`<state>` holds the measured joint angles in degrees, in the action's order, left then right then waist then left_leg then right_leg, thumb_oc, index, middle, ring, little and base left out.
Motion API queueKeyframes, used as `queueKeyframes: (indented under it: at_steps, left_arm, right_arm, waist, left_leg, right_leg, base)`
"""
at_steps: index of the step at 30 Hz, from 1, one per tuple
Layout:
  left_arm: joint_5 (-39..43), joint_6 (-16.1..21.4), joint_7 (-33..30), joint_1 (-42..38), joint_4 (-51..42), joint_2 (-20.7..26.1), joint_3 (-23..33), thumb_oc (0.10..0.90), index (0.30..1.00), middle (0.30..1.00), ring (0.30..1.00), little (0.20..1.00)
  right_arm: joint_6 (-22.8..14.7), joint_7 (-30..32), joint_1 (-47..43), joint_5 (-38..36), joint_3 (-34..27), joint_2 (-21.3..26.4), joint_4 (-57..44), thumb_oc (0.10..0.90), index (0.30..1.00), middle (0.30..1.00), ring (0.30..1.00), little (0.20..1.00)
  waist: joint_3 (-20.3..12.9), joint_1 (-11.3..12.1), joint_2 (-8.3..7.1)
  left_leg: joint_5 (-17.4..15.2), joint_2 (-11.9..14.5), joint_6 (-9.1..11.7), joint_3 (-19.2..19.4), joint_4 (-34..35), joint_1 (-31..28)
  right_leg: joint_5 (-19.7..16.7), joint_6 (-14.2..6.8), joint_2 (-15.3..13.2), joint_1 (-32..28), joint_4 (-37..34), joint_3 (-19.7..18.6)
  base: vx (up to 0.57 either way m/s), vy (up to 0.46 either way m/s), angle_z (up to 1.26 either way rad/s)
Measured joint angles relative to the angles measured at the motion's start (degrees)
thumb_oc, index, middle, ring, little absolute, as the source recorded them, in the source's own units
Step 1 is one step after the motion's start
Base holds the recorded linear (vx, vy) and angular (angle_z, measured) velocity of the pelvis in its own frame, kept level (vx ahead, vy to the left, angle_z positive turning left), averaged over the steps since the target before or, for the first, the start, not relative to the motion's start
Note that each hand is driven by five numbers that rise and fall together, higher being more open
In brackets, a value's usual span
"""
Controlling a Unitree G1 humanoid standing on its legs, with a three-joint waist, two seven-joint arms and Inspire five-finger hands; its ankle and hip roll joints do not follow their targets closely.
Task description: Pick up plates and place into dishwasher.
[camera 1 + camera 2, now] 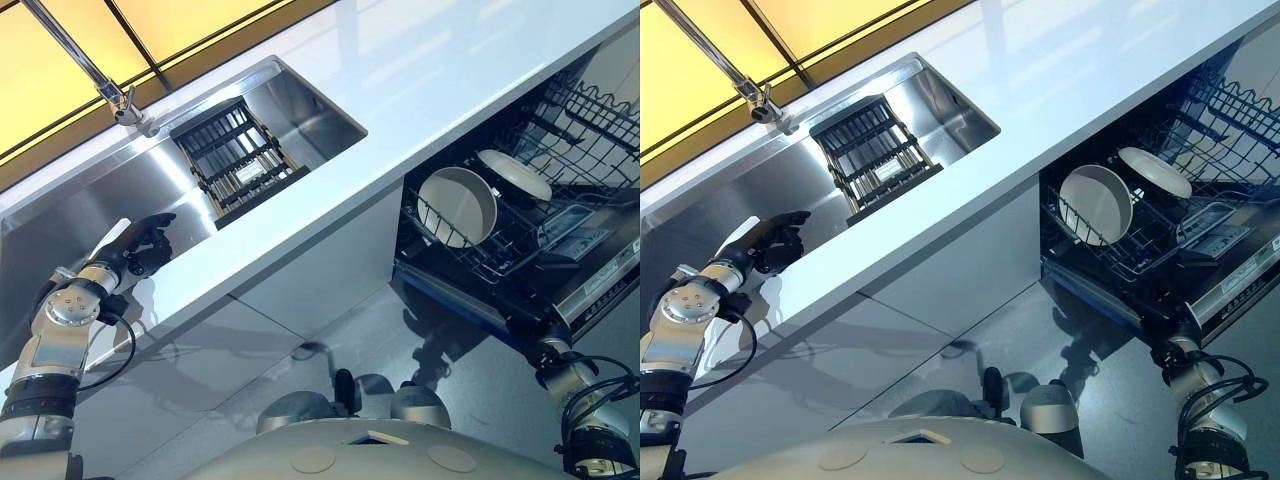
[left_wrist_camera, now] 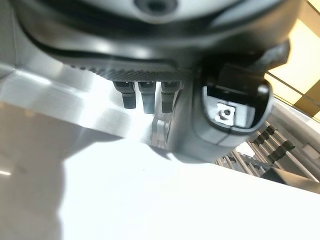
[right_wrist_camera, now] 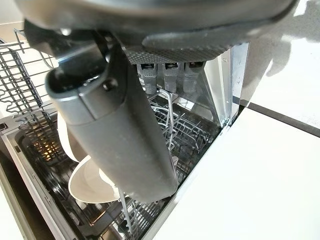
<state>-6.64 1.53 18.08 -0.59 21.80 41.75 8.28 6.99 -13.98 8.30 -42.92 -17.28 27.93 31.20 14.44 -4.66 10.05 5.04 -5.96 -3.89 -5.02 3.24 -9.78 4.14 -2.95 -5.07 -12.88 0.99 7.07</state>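
White glossy countertop (image 1: pixel 420 90) beside stainless steel sink (image 1: pixel 300 110) | open dishwasher's dark wire rack (image 1: pixel 510 250) holds two round white plates (image 1: pixel 458 205) | left hand (image 1: pixel 140 245) over sink edge, fingers loosely straight | right hand (image 3: pixel 120 135) above rack, fingers relaxed, empty

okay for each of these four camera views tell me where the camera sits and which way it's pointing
Left eye view: on the head, looking down at the sink, counter and open dishwasher; left robot hand at the sink's edge.
Right eye view: beside it, same scene; both show two plates racked.
Left wrist view: on the left wrist, looking along the hand at the counter and sink.
Right wrist view: on the right wrist, looking past the right robot hand into the dishwasher rack, plates shared with the head views.
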Motion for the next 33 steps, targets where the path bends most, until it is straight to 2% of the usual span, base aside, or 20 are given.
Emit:
queueKeyframes:
  at_steps: [10,14,19,28,33]
  left_arm:
    - [0.24,2.4,-0.08,-0.39,2.43,-2.07,1.03,0.8,0.9,0.9,0.9,0.9]
    - [0.22,2.86,-0.09,-0.46,2.5,-3.22,1.22,0.8,0.9,0.9,0.9,0.9]
    - [0.49,6.25,-0.09,-0.9,1.93,-3.68,0.98,0.8,0.9,0.9,0.9,0.9]
    - [0.5,8.74,-0.28,-3.49,1.73,-5.23,0.38,0.8,0.9,0.9,0.9,0.9]
    - [0.51,10.0,-0.29,-3.51,2.15,-5.49,0.11,0.8,0.9,0.9,0.9,0.9]
  right_arm:
    - [-0.61,0.0,-0.01,0.24,-0.21,-1.29,-0.47,0.8,0.9,0.9,0.9,0.9]
    - [-0.58,0.01,-0.13,0.53,-0.71,-2.02,-2.68,0.8,0.9,0.9,0.9,0.9]
    - [-0.26,0.01,-2.7,3.82,-2.19,-1.59,-3.2,0.8,0.9,0.9,0.9,0.9]
    - [0.78,0.01,-7.43,4.85,-2.56,-0.84,-3.41,0.8,0.9,0.9,0.9,0.9]
    - [1.43,0.01,-8.29,4.81,-2.63,-0.5,-3.42,0.8,0.9,0.9,0.9,0.9]
  waist:
    - [0.05,0.49,0.05]
    - [0.22,0.87,0.25]
    - [1.56,1.87,0.53]
    - [1.98,4.59,0.76]
    - [2.07,5.16,0.62]
  left_leg:
    - [-0.48,-0.66,0.74,-0.19,-1.54,0.05]
    - [-0.52,-1.36,0.81,-1.35,-2.56,0.35]
    - [-1.03,-2.22,1.58,-2.1,-3.79,1.18]
    - [-1.37,-2.44,2.08,-2.98,-4.04,2.45]
    - [-1.4,-3.02,2.12,-2.87,-4.74,2.6]
  right_leg:
    - [0.14,-0.2,-0.42,-0.76,0.02,0.04]
    - [0.37,-0.53,-1.12,-1.03,0.24,0.26]
    - [1.26,-1.19,-1.8,-0.26,1.9,0.48]
    - [2.79,-1.27,-2.09,1.58,4.46,1.64]
    - [3.62,-1.32,-2.68,1.4,5.21,2.4]
  base:
    - [0.09,0.08,0.0]
    - [0.04,0.066,0.03]
    - [0.01,0.023,0.06]
    - [0.01,-0.011,0.08]
    - [0.07,0.013,0.07]
